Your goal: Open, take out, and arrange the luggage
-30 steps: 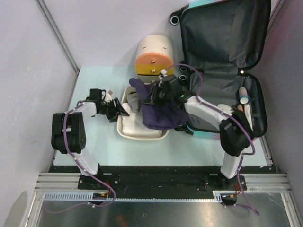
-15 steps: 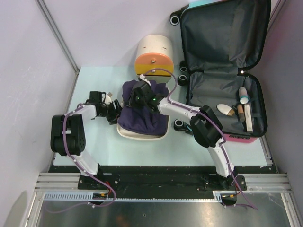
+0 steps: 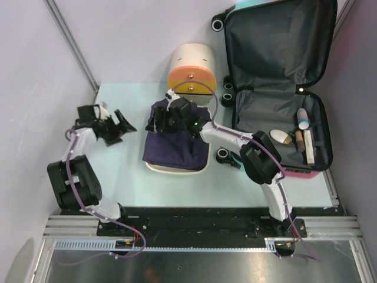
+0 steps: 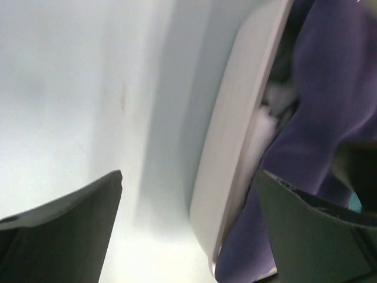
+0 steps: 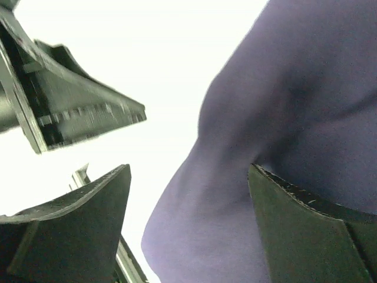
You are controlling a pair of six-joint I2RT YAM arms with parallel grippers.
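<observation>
Overhead and wrist views, unpacking stage. The luggage (image 3: 277,88) lies open to the right of the tray (image 3: 177,169), its lid propped upright at the back so that the grey-lined lower shell faces up and I can reach in from above. Several small items are left in that shell, among them a bottle (image 3: 302,119) with a teal cap, so I judge the emptying only partly done. A purple cloth (image 3: 177,147) is draped across the tray and covers nearly all of it, leaving only the rim showing. This is presumably where unpacked things are gathered to keep them off the bare table (image 3: 118,177). The right tool (image 5: 188,170) hangs over the far end of the tray, just above the cloth. Its jaws are spread and grasp nothing, with the fabric lying slack beneath them. The left tool (image 4: 188,175) sits to the left of the tray, apart from it and aimed at its rim. It too is spread wide and empty, so I take it as standing clear of the drop zone. A cream box (image 3: 191,62) with an orange front stands just behind the tray. No brand, label or writing can be read in any view, and the printed side of the luggage is turned away from the cameras.
</observation>
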